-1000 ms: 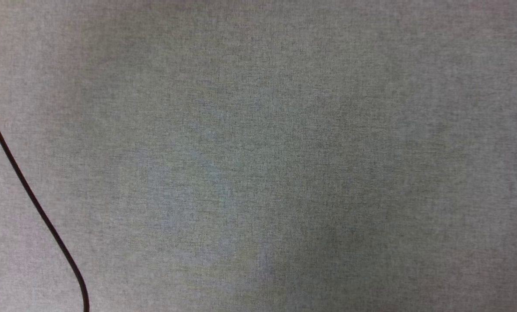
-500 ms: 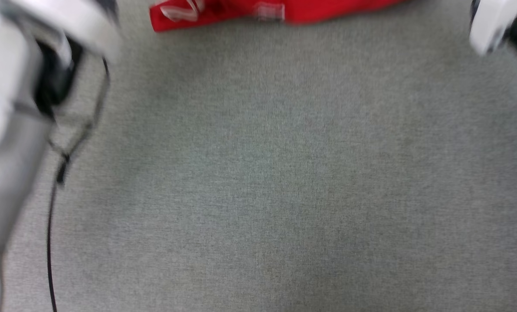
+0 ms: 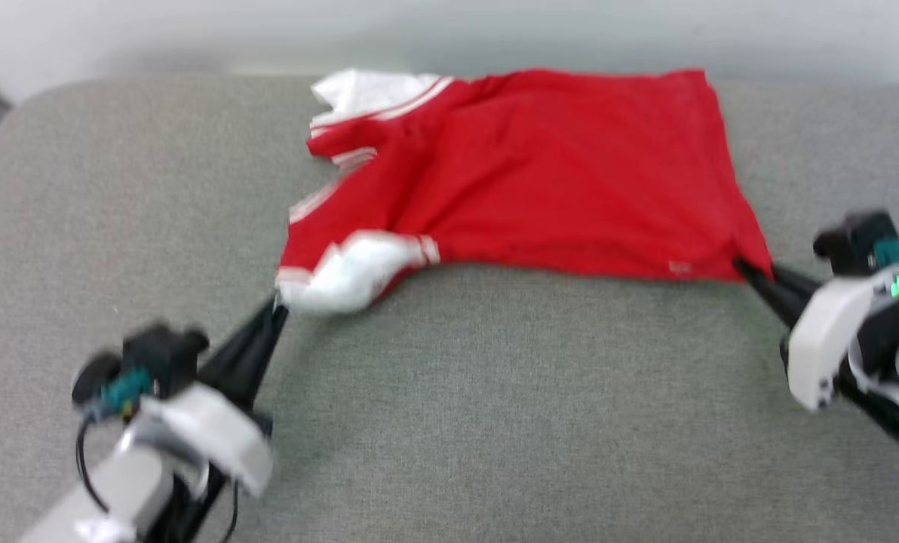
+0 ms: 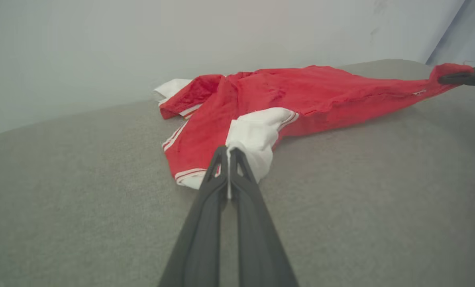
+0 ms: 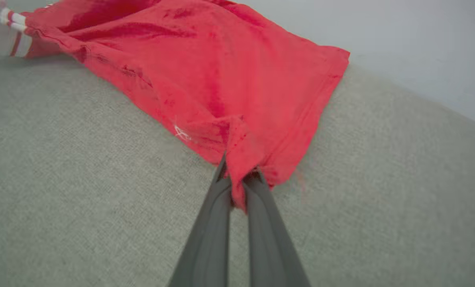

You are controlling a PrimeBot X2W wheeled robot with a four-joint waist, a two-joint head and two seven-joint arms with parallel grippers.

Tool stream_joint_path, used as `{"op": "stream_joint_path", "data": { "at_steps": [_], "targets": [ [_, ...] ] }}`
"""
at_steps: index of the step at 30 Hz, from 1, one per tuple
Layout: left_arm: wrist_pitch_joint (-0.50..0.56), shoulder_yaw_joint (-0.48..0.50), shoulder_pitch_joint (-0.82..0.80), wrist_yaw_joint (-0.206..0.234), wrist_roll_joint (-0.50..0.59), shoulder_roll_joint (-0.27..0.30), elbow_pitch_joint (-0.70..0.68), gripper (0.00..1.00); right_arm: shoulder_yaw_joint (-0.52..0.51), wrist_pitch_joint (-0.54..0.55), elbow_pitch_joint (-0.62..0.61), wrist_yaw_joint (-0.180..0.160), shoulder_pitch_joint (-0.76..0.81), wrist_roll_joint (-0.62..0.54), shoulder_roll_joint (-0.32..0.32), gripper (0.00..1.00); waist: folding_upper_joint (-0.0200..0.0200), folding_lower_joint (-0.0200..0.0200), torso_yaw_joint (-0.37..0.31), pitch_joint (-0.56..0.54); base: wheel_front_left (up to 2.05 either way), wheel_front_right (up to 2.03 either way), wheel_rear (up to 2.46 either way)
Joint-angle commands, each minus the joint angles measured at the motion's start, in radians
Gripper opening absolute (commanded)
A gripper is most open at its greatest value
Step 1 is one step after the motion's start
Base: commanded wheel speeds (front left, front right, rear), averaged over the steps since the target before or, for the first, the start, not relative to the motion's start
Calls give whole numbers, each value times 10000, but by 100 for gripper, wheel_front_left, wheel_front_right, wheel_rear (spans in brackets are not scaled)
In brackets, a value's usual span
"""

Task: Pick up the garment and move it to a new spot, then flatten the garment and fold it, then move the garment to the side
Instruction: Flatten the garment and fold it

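The garment (image 3: pixel 540 173) is a red jersey with white sleeves and striped trim, spread sideways across the far half of a grey cloth surface (image 3: pixel 495 422). My left gripper (image 3: pixel 277 302) is shut on the white sleeve at the garment's near left corner (image 4: pixel 253 135). At the near right, my right gripper (image 3: pixel 744 268) is shut on a bunched red hem corner (image 5: pixel 241 159). Between the two grips the near edge of the fabric is pulled fairly taut. The other arm's fingers (image 4: pixel 464 77) hold the far red tip in the left wrist view. No chest print is visible.
The grey padded surface has a rounded far-left corner (image 3: pixel 35 105) and ends at a pale wall (image 3: pixel 449 30) just behind the garment. A thin black cable (image 3: pixel 84 460) loops beside my left forearm. Open grey cloth stretches in front of the garment.
The head camera has swung up: a second ago it saw bare grey cloth and a cable, then the garment's edge at the top, now the whole garment with both grippers on it.
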Motion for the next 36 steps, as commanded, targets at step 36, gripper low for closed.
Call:
{"op": "stream_joint_path", "data": {
  "at_steps": [36],
  "targets": [
    [393, -590, 4439, 1643, -760, 982, -2607, 0, -6209, 2024, -4321, -7, 8440, -1516, 520, 0, -1, 3, 55, -2078, 0, 0, 0]
  ]
}}
